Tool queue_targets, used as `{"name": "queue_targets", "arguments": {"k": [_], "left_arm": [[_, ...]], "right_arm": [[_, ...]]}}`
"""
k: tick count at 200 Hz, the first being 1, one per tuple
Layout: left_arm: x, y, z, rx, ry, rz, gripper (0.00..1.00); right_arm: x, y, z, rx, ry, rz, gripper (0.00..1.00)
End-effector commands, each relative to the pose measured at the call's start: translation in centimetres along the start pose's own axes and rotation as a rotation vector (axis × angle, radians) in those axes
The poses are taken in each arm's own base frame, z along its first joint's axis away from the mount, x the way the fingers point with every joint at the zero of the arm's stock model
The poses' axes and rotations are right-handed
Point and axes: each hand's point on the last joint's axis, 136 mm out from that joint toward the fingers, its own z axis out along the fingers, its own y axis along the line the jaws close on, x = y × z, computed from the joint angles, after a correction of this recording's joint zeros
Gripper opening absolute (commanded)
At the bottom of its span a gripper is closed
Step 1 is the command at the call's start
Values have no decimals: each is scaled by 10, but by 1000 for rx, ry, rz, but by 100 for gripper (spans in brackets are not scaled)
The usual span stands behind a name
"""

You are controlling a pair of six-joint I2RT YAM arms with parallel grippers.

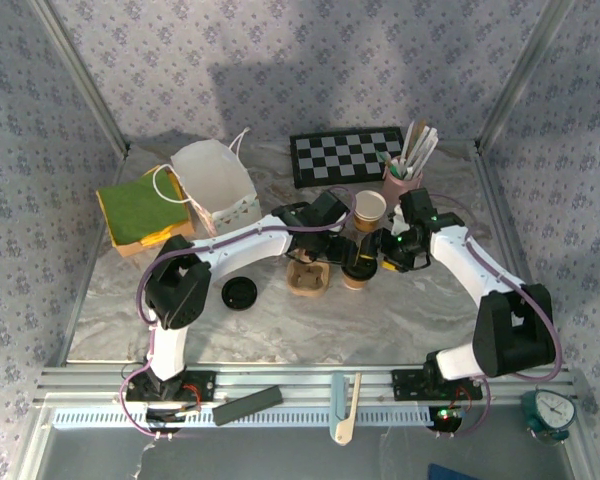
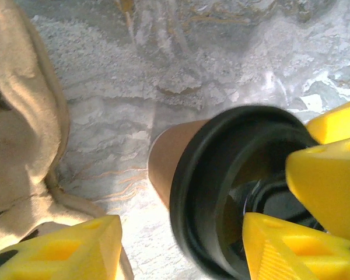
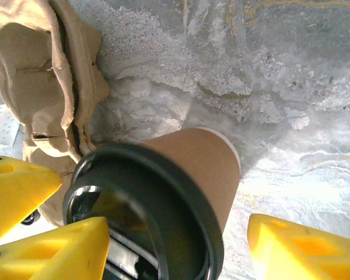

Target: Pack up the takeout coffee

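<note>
We are observing the coffee cup, with its black lid on, sitting on the table just beside the brown tray, on the tray's right. We are holding the left gripper with jaws apart, one finger clear of the cup wall. We are holding the right gripper likewise apart, straddling the cup without clamping it.

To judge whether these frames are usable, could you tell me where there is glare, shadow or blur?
Top external: evenly lit and sharp, with a soft shadow on the back wall. Left wrist: the takeout coffee is close and blurred; glare whitens the table beside it. Right wrist: its lid is soft, glare right of it.
</note>
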Motion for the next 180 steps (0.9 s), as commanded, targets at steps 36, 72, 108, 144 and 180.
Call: {"name": "queue_targets", "arguments": {"k": [36,72,108,144,180], "left_arm": [[-3,-10,-11,-15,11,21,67],[-23,-22,-37,13,-63,17,75],[-42,-21,-84,-18,-152,27,86],[-59,-15,-135,-62,-266,39,100],[-69,1,-180,-89,-360,10,100]], "right_arm": [[-12,20,-32,-30,-80,-24,71],[-14,21,-46,-10,-121,-35,78],[-21,17,-66,55,-200,-51,89],[-24,22,-76,94,-228,-69,100],[-29,37,-83,126,-251,-117,100]]}}
